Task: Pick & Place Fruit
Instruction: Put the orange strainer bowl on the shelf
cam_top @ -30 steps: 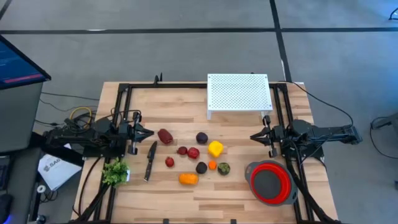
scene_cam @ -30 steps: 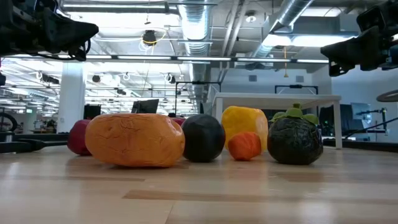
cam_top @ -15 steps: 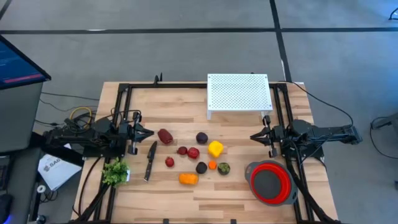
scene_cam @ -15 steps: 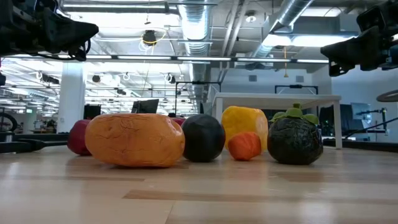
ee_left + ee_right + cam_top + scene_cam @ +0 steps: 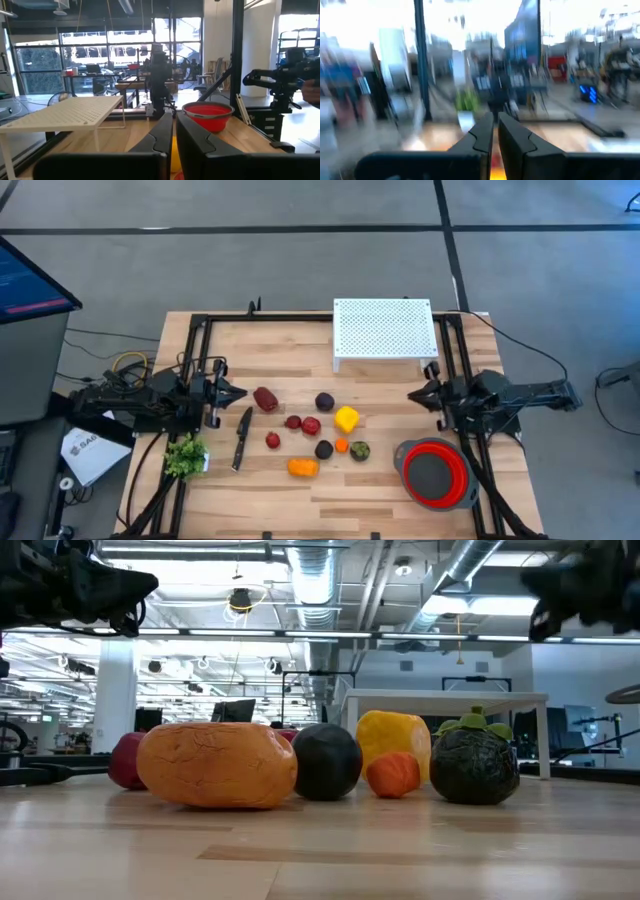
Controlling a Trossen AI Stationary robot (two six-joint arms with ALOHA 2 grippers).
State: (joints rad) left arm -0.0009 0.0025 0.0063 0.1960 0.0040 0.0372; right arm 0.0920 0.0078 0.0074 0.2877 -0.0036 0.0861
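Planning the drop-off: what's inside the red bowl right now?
The red bowl shows only its bare grey bottom in the high view; no fruit is inside. The left wrist view shows its outer wall and part of the inside wall, the bottom hidden.

Around the one knife (image 5: 241, 438) lie ten fruit (image 5: 311, 426) (four red, two purple, one each yellow, orange, small orange, green), one bowl (image 5: 439, 473), one rack (image 5: 385, 330).

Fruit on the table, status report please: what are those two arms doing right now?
Left gripper and right gripper shut, empty, either side of the fruit. Fruit loose mid-table, none in the red bowl. Knife beside the fruit, nothing blocking.
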